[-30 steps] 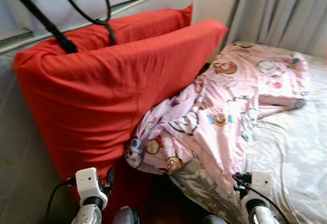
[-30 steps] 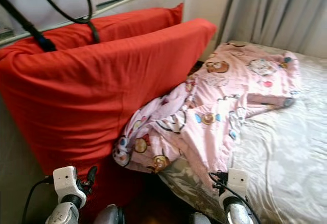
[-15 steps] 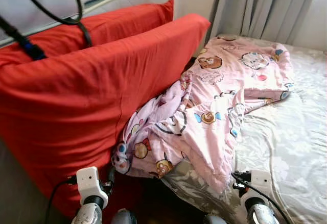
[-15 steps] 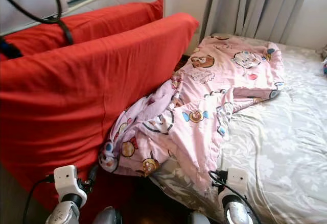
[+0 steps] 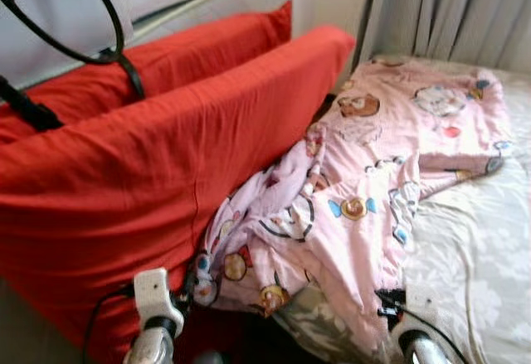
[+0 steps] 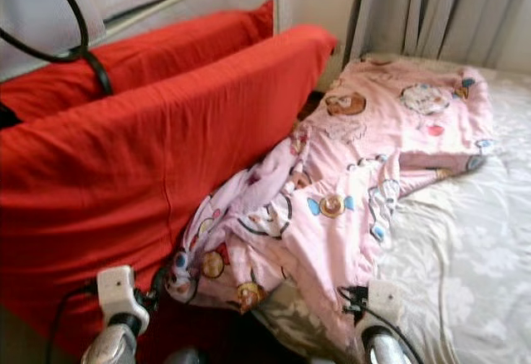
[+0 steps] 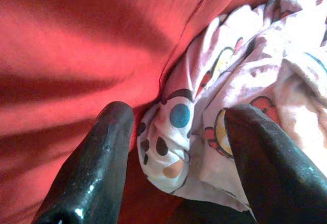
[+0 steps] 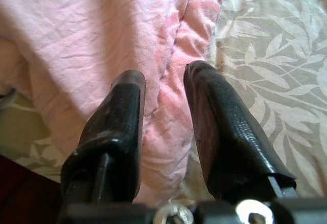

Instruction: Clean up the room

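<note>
Left gripper (image 7: 176, 147) low, jaws wide at pink blanket (image 5: 373, 190) corner; right gripper (image 8: 163, 117) narrowly parted over its hem.

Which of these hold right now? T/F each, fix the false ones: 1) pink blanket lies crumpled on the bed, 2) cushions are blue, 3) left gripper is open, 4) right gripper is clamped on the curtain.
1) The pink blanket lies crumpled on the bed: true.
2) The cushions are blue: false, they are red.
3) The left gripper is open: true, its fingers frame a blanket corner beside the cushion.
4) The right gripper is clamped on the curtain: false, it is open over the blanket's edge.
</note>
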Motion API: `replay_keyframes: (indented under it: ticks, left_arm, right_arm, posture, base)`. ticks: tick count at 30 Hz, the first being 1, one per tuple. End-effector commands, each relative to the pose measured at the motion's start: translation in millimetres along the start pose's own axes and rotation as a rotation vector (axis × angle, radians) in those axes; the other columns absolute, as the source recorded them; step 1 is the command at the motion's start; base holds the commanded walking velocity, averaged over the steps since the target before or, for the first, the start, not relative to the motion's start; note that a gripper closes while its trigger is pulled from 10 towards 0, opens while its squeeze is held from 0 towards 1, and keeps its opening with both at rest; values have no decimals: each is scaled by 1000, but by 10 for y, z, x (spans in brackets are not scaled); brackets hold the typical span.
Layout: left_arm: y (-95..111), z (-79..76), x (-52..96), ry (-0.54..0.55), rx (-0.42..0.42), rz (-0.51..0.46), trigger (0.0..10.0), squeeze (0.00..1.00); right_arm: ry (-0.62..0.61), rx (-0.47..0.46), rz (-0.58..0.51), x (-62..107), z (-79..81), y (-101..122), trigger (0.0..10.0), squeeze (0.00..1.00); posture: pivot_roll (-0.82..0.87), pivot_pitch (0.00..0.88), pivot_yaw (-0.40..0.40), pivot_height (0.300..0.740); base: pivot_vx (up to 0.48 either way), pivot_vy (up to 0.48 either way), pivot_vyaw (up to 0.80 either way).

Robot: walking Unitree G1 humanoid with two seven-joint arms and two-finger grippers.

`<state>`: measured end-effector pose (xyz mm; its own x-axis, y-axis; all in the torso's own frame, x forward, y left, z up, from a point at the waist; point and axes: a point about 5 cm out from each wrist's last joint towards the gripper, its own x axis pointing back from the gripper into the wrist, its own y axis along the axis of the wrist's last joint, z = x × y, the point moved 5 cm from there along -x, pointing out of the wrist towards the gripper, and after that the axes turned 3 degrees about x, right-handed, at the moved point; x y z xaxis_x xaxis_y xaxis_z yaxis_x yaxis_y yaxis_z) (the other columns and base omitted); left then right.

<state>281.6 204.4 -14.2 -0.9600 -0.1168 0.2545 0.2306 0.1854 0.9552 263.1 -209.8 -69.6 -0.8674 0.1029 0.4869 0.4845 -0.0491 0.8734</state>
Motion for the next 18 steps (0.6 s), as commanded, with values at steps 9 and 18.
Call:
replay_keyframes:
  ticks: [9, 18]
  left_arm:
    - [36, 87, 50, 8, -38, 2, 10000, 0]
    - [69, 116, 87, 7, -53, 3, 10000, 0]
  right_arm:
    - [66, 56, 91, -20, 180, -119, 10000, 1000]
    - [19, 30, 132, -43, 145, -147, 10000, 1000]
  posture:
    - [-101, 105, 31, 632]
    - [-81, 119, 41, 632]
  base:
    - [0, 0, 0]
    - [0, 0, 0]
